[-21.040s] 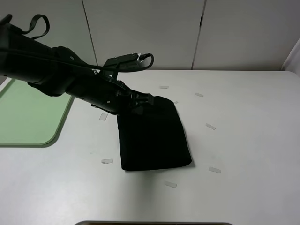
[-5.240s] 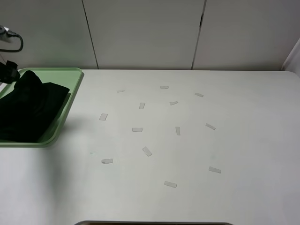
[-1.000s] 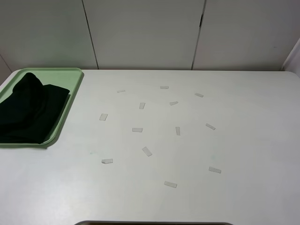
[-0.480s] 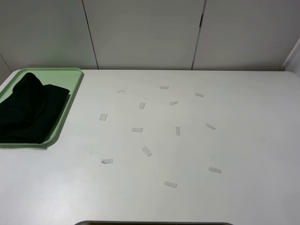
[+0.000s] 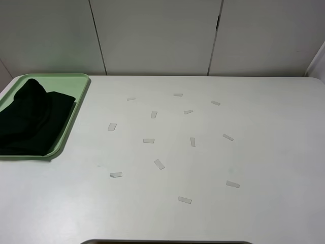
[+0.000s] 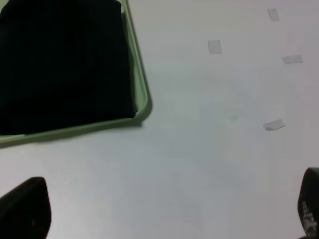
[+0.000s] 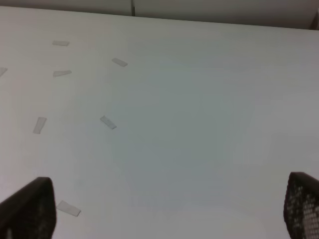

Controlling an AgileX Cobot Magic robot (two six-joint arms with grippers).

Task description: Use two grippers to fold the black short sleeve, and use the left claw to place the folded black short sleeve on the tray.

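While the folded black short sleeve (image 5: 31,120) lies bunched inside the pale green tray (image 5: 71,127) at the table's far left, the left claw (image 6: 164,211) hangs spread wide over bare white table (image 5: 264,132) beside it, clutching nothing. Tape strips (image 5: 159,163) dot the middle. The right gripper (image 7: 164,209) gapes empty.

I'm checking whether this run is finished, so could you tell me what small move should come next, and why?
Probably none beyond keeping both arms parked: the folded black short sleeve already lies on the green tray, and the left hand and right hand are open and empty.
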